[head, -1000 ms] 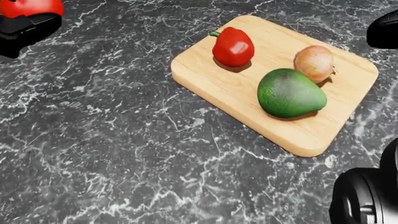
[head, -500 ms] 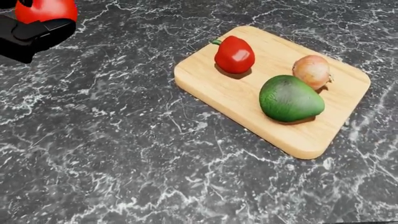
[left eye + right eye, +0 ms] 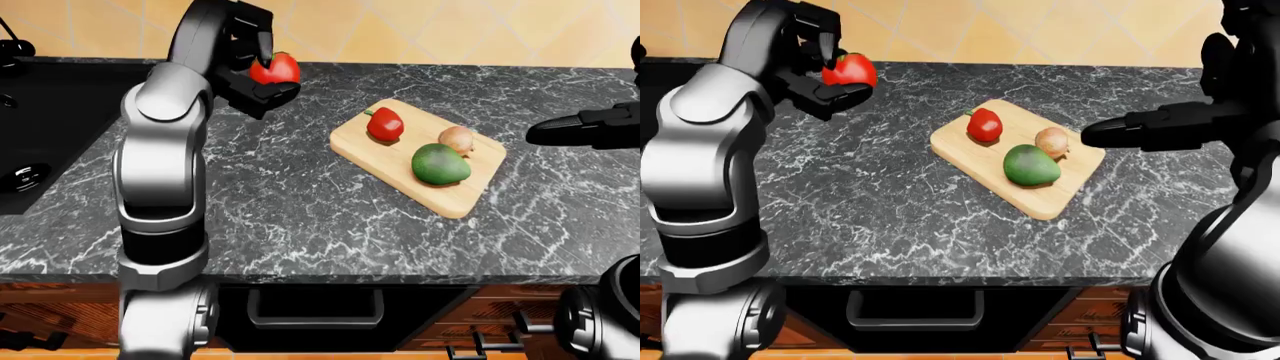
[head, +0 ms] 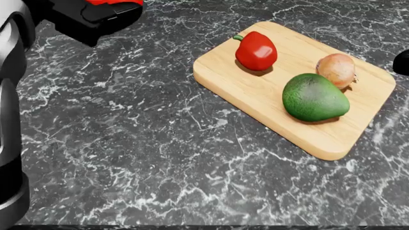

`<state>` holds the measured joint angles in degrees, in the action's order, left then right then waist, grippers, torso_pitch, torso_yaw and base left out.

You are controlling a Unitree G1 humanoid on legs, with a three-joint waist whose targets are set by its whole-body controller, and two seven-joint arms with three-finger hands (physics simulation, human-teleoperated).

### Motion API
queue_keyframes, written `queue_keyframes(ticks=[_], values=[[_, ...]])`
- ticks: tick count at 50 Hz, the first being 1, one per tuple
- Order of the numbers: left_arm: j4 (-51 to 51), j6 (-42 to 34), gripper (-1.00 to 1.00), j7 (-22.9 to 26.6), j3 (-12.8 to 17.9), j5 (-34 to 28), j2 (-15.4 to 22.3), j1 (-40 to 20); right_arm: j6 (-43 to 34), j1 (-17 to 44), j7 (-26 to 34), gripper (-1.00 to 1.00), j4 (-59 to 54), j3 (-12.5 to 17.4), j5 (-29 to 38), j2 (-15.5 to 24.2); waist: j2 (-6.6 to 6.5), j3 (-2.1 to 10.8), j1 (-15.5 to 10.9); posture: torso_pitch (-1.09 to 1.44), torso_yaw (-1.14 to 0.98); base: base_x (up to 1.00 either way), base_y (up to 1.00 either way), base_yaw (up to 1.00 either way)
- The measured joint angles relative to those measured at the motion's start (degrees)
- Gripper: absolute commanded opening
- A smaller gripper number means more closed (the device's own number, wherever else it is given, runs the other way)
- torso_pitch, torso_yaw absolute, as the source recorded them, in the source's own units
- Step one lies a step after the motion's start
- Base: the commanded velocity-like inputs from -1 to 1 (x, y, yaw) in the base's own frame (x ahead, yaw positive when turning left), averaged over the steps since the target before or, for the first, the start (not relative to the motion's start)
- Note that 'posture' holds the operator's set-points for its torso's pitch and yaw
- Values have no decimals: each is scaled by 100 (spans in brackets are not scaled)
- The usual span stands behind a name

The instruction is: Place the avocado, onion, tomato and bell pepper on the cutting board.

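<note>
My left hand [image 3: 264, 75] is shut on a red tomato [image 3: 274, 70] and holds it above the dark marble counter, left of the wooden cutting board [image 4: 254, 92]. In the head view only a red sliver of the tomato [image 4: 115, 2] shows at the top edge, above the black fingers [image 4: 96, 18]. On the board lie a red bell pepper [image 4: 257, 51], a pale onion [image 4: 337, 69] and a green avocado [image 4: 315, 97]. My right hand [image 3: 1118, 133] hovers open just right of the board, fingers stretched flat toward it and holding nothing.
A black sink or stove [image 3: 45, 112] is set into the counter at the far left. An orange tiled wall [image 3: 420, 30] runs along the top. The counter's near edge [image 3: 330, 276] has a drawer handle [image 3: 315, 319] below it.
My left hand with the tomato has moved right, toward the board, in the head view. The picture shifted slightly, and the right arm has left its lower right corner.
</note>
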<state>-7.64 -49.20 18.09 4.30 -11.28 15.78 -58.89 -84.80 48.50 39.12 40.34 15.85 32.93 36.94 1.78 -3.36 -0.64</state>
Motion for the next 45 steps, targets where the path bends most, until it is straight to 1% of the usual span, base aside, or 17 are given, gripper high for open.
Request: queue_keyframes(ticks=[6, 10, 13, 25, 29, 33, 37, 39, 42, 45], values=[[274, -27, -100, -172, -45, 90, -284, -355, -15, -129, -387, 100, 109, 106, -368, -42, 9, 0, -5, 0, 0, 0, 0, 0], [401, 100, -100, -217, -229, 101, -419, -496, -49, -157, -592, 100, 167, 141, -595, -16, 15, 7, -11, 0, -1, 0, 0, 0], [504, 202, -100, -220, -280, 109, -529, -555, -56, -250, -727, 100, 271, 196, -749, -48, 29, 10, 12, 0, -2, 0, 0, 0], [300, 169, -100, -89, -408, -91, -754, -364, 206, -271, -1441, 100, 45, 106, -1244, -377, 10, 6, 151, 0, -8, 0, 0, 0], [340, 225, -100, -92, -450, -180, -858, -266, 201, -255, -1570, 100, 33, 100, -1406, -341, 10, 7, 195, 0, -9, 0, 0, 0], [339, 257, -100, -112, -473, -303, -854, -123, 173, -308, -1654, 100, 133, 164, -1514, -291, 13, 7, 229, 0, -9, 0, 0, 0], [185, 228, -100, -112, -490, -563, -833, -4, 165, -378, -1753, 100, 165, 198, -1600, -296, 13, 6, 256, 0, -9, 0, 0, 0], [-2, 158, -100, -104, -484, -676, -913, 101, 199, -392, -1827, 100, 122, 183, -1634, -339, 10, 12, 264, 0, -9, 0, 0, 0], [-243, 90, -100, -45, -598, -812, -1031, 274, 254, -424, -1920, 100, 72, 150, -1700, -376, 4, 20, 263, 0, -9, 0, 0, 0], [-359, 22, -100, 5, -687, -895, -1194, 382, 183, -495, -1905, 100, 225, 216, -1790, -302, 8, 14, 253, 0, -9, 0, 0, 0]])
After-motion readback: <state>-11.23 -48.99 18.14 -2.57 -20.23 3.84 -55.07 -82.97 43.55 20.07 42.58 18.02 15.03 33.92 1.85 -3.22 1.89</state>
